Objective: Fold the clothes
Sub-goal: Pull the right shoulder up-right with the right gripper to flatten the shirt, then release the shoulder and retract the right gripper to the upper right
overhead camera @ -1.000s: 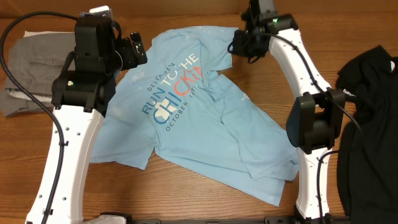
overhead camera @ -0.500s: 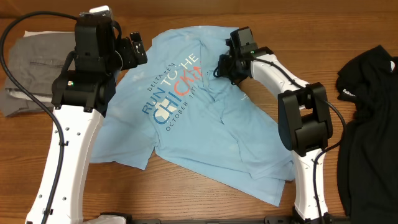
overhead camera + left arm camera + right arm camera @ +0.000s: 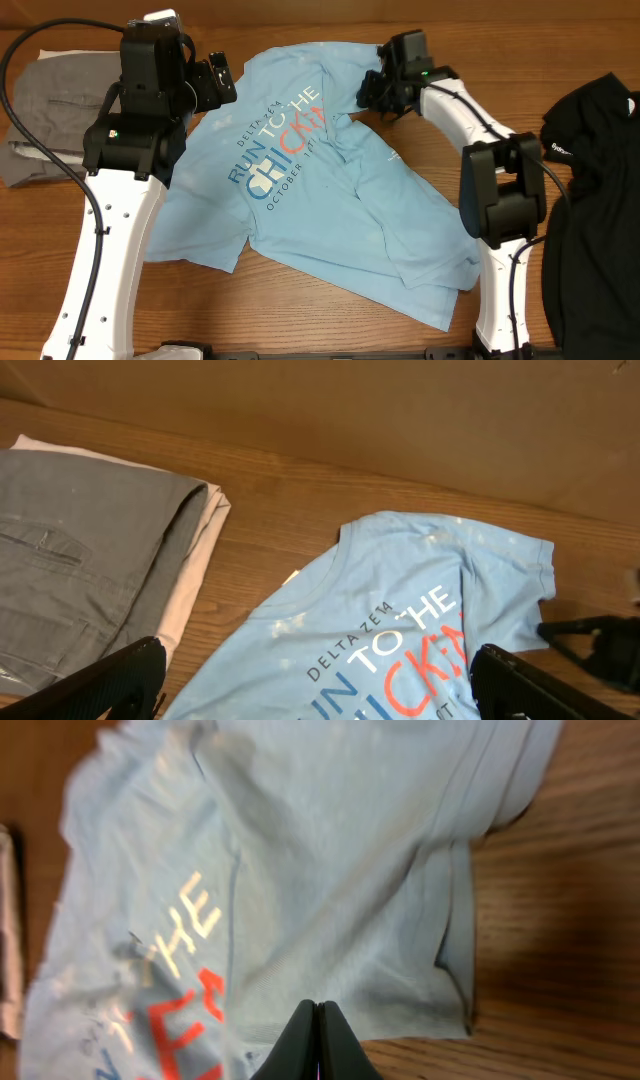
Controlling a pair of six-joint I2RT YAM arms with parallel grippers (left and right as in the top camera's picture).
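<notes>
The clothes, a light blue T-shirt (image 3: 330,190) with white, blue and orange-red chest lettering, lies spread and rumpled across the wooden table. My left gripper (image 3: 215,82) hovers over its upper left edge, open wide; in the left wrist view its fingers (image 3: 110,685) frame the lettering on the shirt (image 3: 400,630). My right gripper (image 3: 372,92) is over the shirt's upper right part by a sleeve. Its tips (image 3: 317,1007) are pressed together with no fabric between them, just above the shirt (image 3: 330,870). The right gripper (image 3: 600,645) also shows dark at the left wrist view's right edge.
Folded grey trousers (image 3: 45,110) on a pale cloth lie at the far left, also in the left wrist view (image 3: 80,580). A black garment (image 3: 590,190) covers the table's right side. A brown board (image 3: 400,410) closes off the back.
My right gripper came down from the back edge to over the shirt's lettering, then drew back a little to the right. The left arm and the shirt stayed put.
</notes>
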